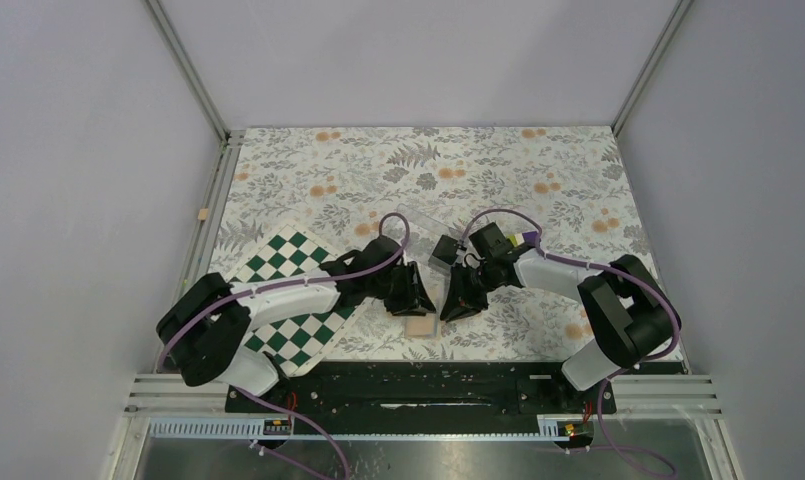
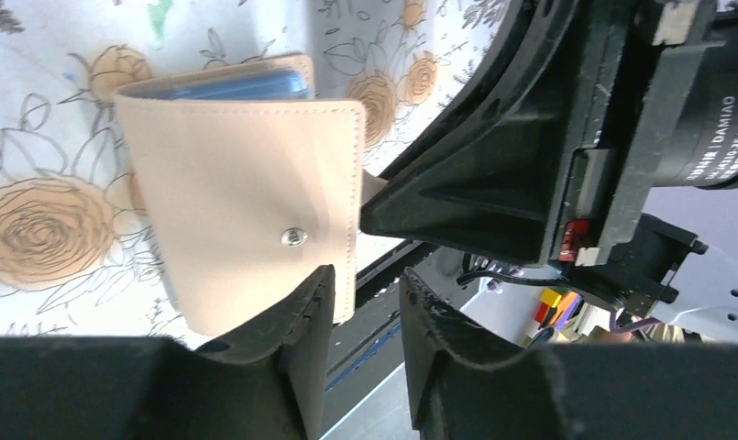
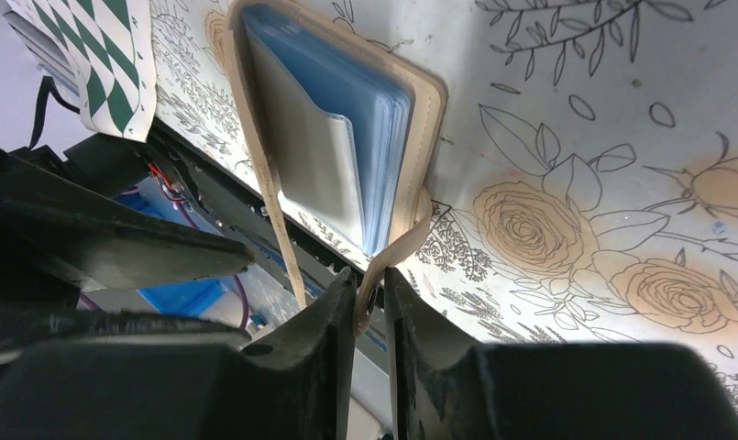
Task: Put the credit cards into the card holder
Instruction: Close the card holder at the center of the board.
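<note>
At desk [image 1: 578,170] near edge, card holder [image 2: 246,183]: light, floppy; right end effector [image 3: 368,284] pinches clasp tab [image 3: 388,252], likely best hold; left end effector [image 2: 367,280] gapes.

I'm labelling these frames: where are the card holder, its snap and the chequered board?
card holder [image 2: 236,174]: left wrist view, middle of its tan flap.
snap [image 2: 294,237]: left wrist view, the stud's centre.
chequered board [image 3: 108,64]: right wrist view, its patterned face.

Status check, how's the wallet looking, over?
Right gripper pinching clasp tab of card holder. Left gripper open at cover edge. Holder ajar; nothing blocking.
</note>
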Robot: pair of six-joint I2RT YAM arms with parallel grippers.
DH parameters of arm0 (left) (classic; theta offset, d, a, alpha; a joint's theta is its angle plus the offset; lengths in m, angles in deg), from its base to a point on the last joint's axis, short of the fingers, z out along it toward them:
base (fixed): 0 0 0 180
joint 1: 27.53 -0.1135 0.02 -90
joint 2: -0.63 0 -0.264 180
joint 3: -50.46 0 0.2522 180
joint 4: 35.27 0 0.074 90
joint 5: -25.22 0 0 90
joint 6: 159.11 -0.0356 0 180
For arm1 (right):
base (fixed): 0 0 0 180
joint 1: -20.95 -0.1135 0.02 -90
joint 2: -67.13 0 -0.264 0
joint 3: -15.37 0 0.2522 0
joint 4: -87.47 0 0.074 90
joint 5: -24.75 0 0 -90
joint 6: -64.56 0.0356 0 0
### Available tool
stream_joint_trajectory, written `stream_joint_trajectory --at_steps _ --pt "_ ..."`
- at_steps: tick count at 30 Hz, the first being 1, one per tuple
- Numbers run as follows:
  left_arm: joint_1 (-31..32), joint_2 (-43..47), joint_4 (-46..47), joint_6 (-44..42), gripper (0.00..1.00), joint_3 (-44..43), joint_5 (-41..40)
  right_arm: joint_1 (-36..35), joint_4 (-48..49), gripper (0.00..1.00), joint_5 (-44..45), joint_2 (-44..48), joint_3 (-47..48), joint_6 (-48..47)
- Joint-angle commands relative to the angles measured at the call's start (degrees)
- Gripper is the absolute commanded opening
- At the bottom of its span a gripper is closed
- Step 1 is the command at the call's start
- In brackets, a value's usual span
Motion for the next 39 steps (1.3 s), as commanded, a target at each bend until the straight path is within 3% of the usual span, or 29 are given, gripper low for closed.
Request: stream_joint_trajectory --at_steps 1,7,17,29,34,39 --pt "-1.1 2.2 -2.3 -0.7 0.26 1.8 0.6 -0.5 1.5 0.25 -3.1 1.1 -0.5 2.0" --pt "-1.2 -3.0 -8.4 -4.3 0.00 -1.4 0.6 -0.4 -1.7 0.29 -4.5 -0.2 1.1 -0.3" --pt "-1.0 -12.2 -19.9 -8.0 0.00 -9.2 -3.9 -0.5 -1.5 0.32 -8.1 -2.3 3.2 1.2" --pt "-0.3 -14.1 -20.4 -9.0 0.00 -10.4 -1.7 -0.5 5.3 0.56 -10.2 -5.4 6.2 4.7" --pt "-0.3 -14.4 -20.6 -9.4 0.00 -11.0 -1.2 -0.4 -0.6 0.66 -6.4 0.1 9.1 1.5" --pt "-0.2 -14.1 -21.0 -9.7 0.00 -11.3 -1.2 0.4 -7.7 0.63 -2.5 1.2 13.3 -3.5"
